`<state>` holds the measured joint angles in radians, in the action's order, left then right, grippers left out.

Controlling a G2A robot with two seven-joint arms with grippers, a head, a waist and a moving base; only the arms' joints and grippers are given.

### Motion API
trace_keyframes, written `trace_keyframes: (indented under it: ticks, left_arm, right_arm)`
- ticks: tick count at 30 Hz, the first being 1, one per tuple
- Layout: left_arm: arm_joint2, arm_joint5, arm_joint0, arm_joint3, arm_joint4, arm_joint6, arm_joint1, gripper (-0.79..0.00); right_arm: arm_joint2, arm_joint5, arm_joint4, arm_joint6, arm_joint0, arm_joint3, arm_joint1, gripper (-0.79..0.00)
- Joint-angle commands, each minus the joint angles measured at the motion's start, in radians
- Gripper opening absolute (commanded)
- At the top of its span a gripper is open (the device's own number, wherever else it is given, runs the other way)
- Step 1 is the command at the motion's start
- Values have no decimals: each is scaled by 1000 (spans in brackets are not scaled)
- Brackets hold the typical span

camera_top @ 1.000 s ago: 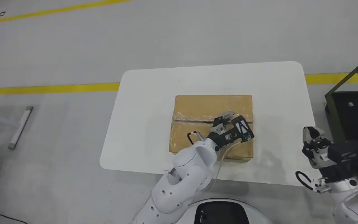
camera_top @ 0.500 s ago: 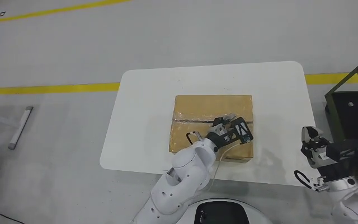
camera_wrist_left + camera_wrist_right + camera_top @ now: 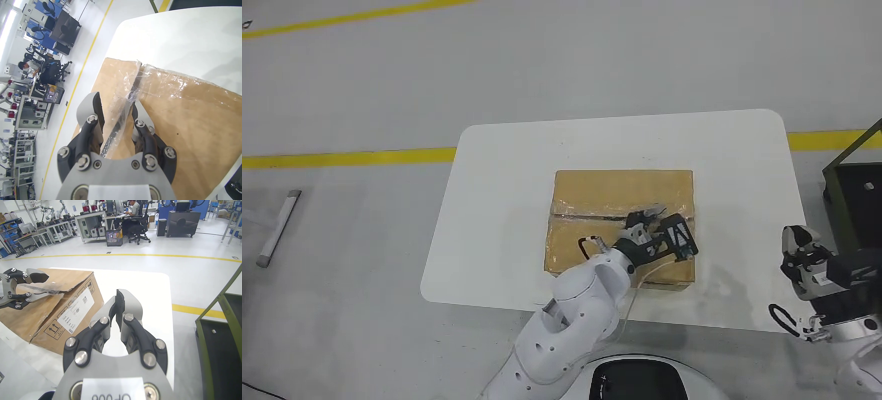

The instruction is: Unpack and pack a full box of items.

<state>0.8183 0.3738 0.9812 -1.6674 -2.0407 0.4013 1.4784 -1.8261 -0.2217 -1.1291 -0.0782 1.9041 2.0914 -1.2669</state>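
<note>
Cardboard box [image 3: 592, 195]: centre of table [image 3: 502, 200], flaps unopened, nothing unpacked. Clear tape [image 3: 123, 85] on seam torn, loose. Left gripper [image 3: 115, 99]: released, straddling tape. Right gripper [image 3: 117, 298]: clenched, empty, near right table edge. Judged: task barely begun.

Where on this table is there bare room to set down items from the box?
Widest bare patch: the table on the robot's left of the box. Also free: the strip between box and far edge, and the side toward the green bin. Crowded: the box top, where the left gripper sits, and the near edge under its arm.
</note>
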Motion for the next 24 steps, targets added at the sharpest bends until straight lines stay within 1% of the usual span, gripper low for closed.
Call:
trace_keyframes:
  ticks: [1,3,5,6,7,8,13,15,18,22,24]
  left_arm:
    - [0,-3,-1,5,-2,-2,2,-443]
    - [0,-7,-4,10,-4,-4,4,-486]
    - [0,-10,-8,16,-8,-8,5,-613]
    - [0,-11,-10,20,-9,-9,6,-662]
    - [1,-13,-11,25,-10,-12,7,-767]
    - [1,-15,-12,29,-10,-14,8,-785]
    - [4,-32,-13,40,-20,-25,11,-785]
    - [11,-47,-11,30,-21,-34,12,-785]
    - [35,-74,-4,-4,-17,-52,10,-785]
    - [92,-109,13,-71,2,-66,6,-785]
    - [127,-120,26,-105,17,-64,2,-785]
  right_arm:
    - [-1,0,-1,0,0,1,0,-785]
    - [-2,0,0,0,0,2,0,-785]
    - [-2,2,2,0,0,2,-1,-785]
    - [-2,2,2,0,1,3,-1,-785]
    - [-2,2,2,0,2,3,-1,-785]
    - [-2,2,2,-1,3,3,-1,-785]
    - [-3,4,3,-5,7,5,-2,-785]
    - [-4,3,9,-7,8,7,-3,-785]
    - [-5,-11,33,-15,-2,14,-3,-785]
    - [-3,-53,77,-25,-36,28,-1,-785]
    - [2,-75,71,-24,-59,34,0,-785]
